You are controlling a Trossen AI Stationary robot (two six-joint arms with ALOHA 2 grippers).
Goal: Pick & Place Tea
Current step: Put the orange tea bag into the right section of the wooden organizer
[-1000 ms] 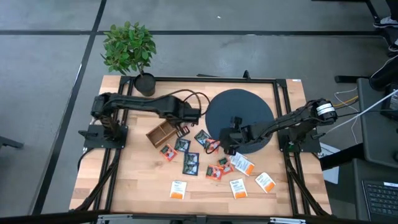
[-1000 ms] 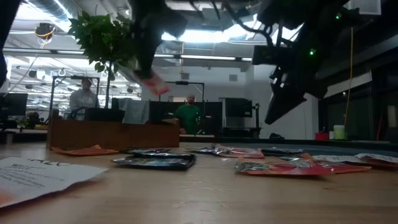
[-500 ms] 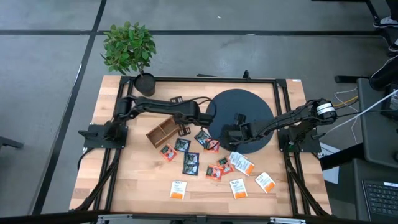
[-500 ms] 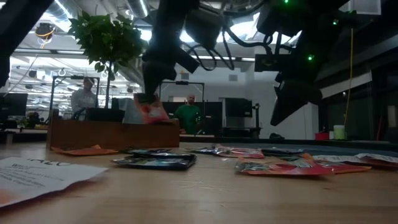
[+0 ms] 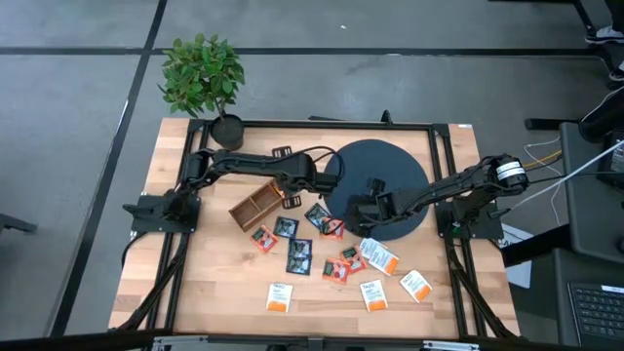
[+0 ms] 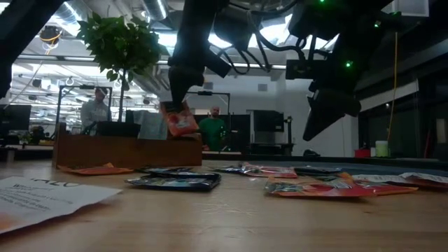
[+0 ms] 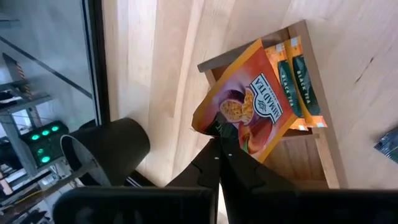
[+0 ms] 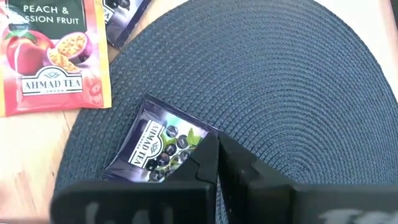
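L jaws clamp red-orange sachet (image 7: pixel 247 111) over wooden box (image 7: pixel 317 134); R jaws pinch dark sachet (image 8: pixel 157 145).

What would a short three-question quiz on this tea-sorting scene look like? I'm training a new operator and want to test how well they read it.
1. True or false: the left gripper holds a red-orange sachet above the wooden box.
2. Which sachet is pinched in the right gripper's fingers? A) white with an orange band B) dark blue-black C) none
3. Fill in: the right gripper hangs over the edge of the dark round ____.

Key: 1 true; 2 B; 3 mat.
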